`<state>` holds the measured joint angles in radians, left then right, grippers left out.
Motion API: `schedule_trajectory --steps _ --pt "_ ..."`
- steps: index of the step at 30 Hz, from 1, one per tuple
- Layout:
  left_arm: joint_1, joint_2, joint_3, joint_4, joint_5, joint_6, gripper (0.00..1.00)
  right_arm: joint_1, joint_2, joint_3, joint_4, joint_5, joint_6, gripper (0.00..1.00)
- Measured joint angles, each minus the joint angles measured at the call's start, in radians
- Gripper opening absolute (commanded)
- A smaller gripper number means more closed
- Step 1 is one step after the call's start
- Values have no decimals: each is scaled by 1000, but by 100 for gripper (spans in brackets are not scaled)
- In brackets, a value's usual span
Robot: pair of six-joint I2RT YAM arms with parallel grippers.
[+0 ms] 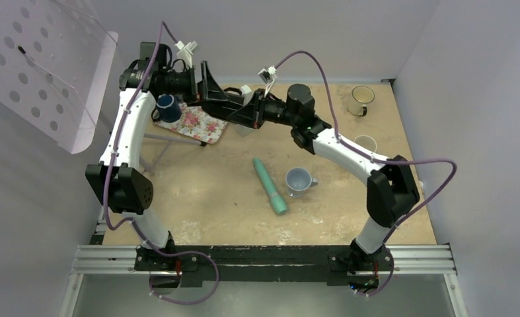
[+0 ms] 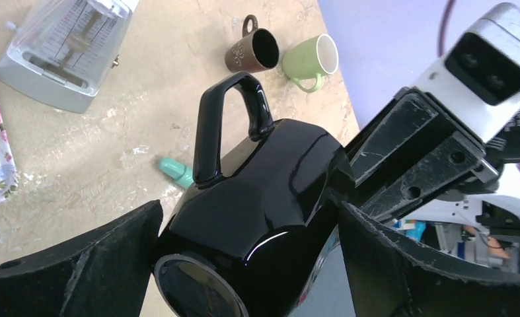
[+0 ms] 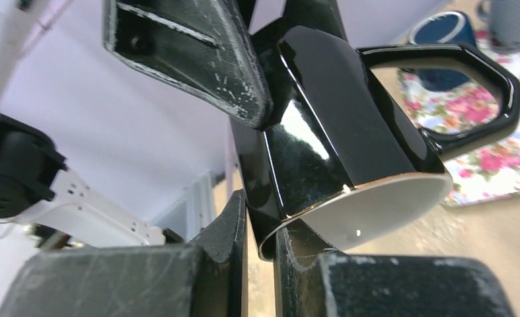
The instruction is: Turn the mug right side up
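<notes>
**Mug gripped in mid-air by the right arm**

I have the glossy black faceted ceramic mug [image 2: 270,191] off the sandy surface [image 1: 211,198], upper centre of the top view. My left pincer [image 2: 250,221] is open around its body and my right pincer [image 3: 260,224] nips the rim wall. I judge it stiff, slick and breakable, so the body facets beat the thin rim for grip.

White arm links [image 1: 130,125], black joints [image 1: 128,189], purple cables [image 1: 435,162]

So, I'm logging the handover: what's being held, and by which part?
The black mug: the right pincer pinches its rim wall, and the left pincer is open around its body near the base.
</notes>
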<state>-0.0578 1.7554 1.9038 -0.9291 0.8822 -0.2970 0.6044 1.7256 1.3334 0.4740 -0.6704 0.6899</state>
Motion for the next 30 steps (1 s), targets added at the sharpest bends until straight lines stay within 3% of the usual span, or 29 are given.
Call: schedule_trajectory --steps 7,11,17,21,30 --pt "-43 0 77 -73 -56 124 100 29 -127 73 -426 167 -287 0" --pt "-2 6 88 -100 -283 243 100 -6 -183 96 -682 362 -401 0" --pt "20 25 80 -98 -272 268 100 -42 -211 46 -736 457 -429 0" --pt "10 70 128 -127 -354 310 100 -21 -147 123 -858 581 -433 0" --pt "10 285 364 -200 -813 577 99 -29 145 341 -1093 708 -460 0"
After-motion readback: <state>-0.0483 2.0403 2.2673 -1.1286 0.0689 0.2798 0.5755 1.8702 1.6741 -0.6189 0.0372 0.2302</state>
